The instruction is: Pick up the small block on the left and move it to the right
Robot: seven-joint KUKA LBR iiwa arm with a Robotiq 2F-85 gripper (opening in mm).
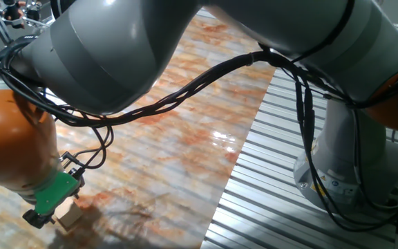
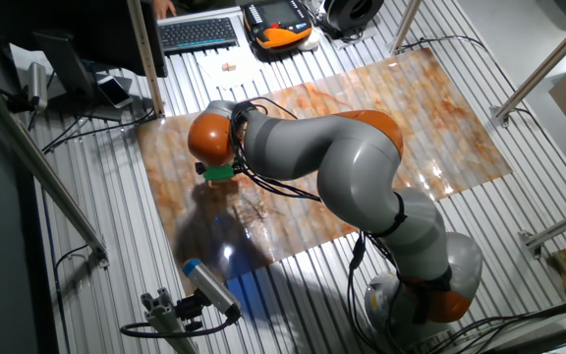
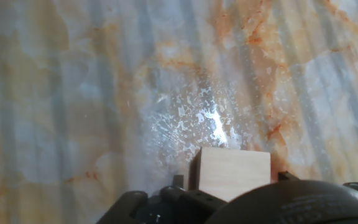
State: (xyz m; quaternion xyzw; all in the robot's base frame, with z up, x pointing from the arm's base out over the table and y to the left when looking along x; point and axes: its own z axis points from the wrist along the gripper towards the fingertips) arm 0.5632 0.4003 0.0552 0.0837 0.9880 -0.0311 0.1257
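Observation:
The small block (image 3: 232, 173) is a plain light-tan wooden cube at the bottom middle of the hand view. Dark fingertips (image 3: 178, 181) stand close to its two sides. In one fixed view the block (image 1: 68, 216) sits at the tip of my gripper (image 1: 55, 216), below the green part of the hand, on the marble-patterned mat (image 1: 185, 138). In the other fixed view my gripper (image 2: 218, 177) is at the left part of the mat and the arm hides the block. The gripper looks open.
The mat's right edge meets a ribbed metal table (image 1: 289, 173). The arm's base (image 1: 351, 159) stands there. Black cables (image 1: 185, 93) hang under the arm. A keyboard (image 2: 198, 32) and a pair of tiny cubes on white paper (image 2: 228, 67) lie behind the mat.

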